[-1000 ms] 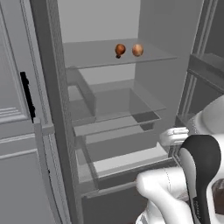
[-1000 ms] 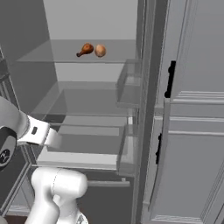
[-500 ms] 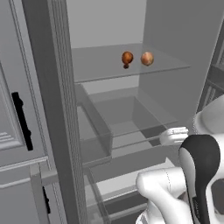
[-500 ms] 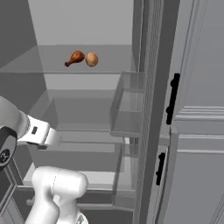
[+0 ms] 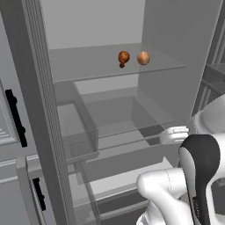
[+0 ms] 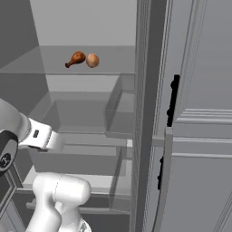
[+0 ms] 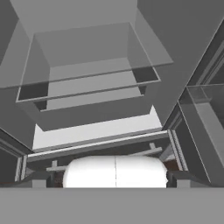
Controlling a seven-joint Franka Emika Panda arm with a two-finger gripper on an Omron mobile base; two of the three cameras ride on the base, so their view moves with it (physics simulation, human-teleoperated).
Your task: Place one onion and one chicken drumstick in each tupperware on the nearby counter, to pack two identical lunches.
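One chicken drumstick [image 5: 123,58] and one onion [image 5: 143,57] lie side by side on a glass shelf [image 5: 110,72] inside an open fridge. From the right base they show as drumstick [image 6: 75,59] and onion [image 6: 92,60], nearly touching. My gripper's white hand [image 5: 175,134] hangs well below that shelf, in front of the clear drawers, also seen from the right [image 6: 45,137]. Its fingers are hidden, so the jaws cannot be judged. Both tupperware containers and the counter are out of view.
Clear drawers [image 7: 87,65] and lower glass shelves sit under the food shelf. A grey door post [image 5: 41,110] and a black handle [image 5: 15,118] stand at the left. Grey panelled doors with a black handle [image 6: 172,102] close off the right.
The whole picture has shifted and grown: the base has driven closer to the open fridge. The drumstick and onion stay on their shelf. The arm holds the same pose.
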